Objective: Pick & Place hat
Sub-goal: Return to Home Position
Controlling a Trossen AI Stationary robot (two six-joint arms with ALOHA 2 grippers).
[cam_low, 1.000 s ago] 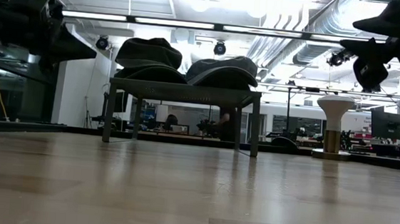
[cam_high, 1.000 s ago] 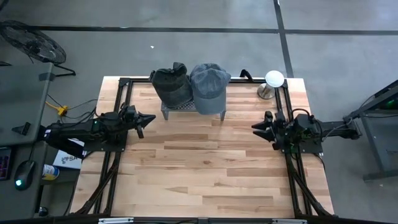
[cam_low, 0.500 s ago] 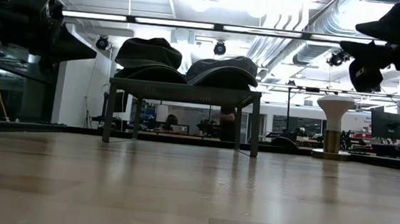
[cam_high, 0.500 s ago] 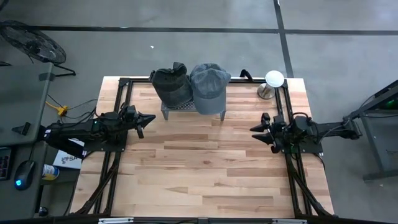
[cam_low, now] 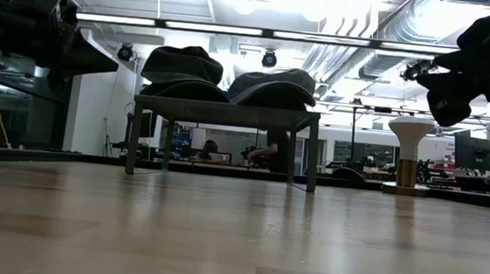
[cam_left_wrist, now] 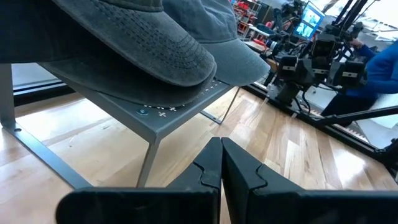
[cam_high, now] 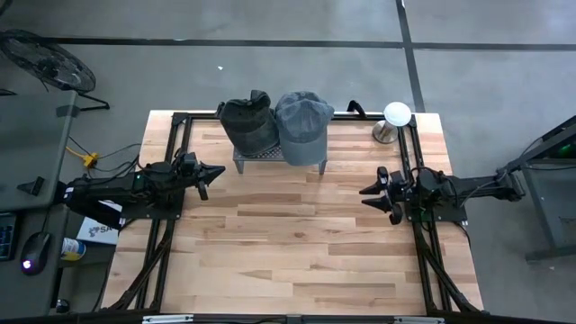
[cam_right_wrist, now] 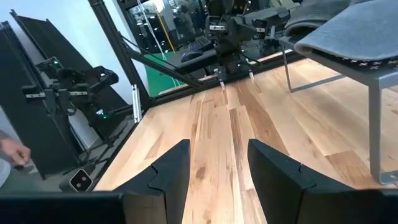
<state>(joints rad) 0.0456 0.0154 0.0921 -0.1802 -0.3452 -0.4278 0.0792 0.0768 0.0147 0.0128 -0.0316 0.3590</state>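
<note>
1. The shelf (cam_high: 259,155) stands at the middle of the worktop's (cam_high: 297,261) far edge, legs planted on the wood.
2. Up on the shelf sit the black caps (cam_high: 247,121), on the side toward the left arm. The gray caps (cam_high: 301,126) are right beside them on the side toward the right arm, and the two piles touch.
3. The left wrist view shows one brim lying on top of another layer of cloth, both hanging out past the shelf's edge.
4. The left pincer (cam_high: 214,173) hangs over the worktop's left edge, close beside the shelf. Its fingers (cam_left_wrist: 239,171) are pressed together with nothing between them.
5. The right pincer (cam_high: 373,192) hangs over the right edge, level with its partner. Its fingers (cam_right_wrist: 277,168) are partly open, with bare wood showing through the gap.
6. A white-topped stand (cam_high: 396,115) sits in the far right corner, clear of the shelf.
</note>
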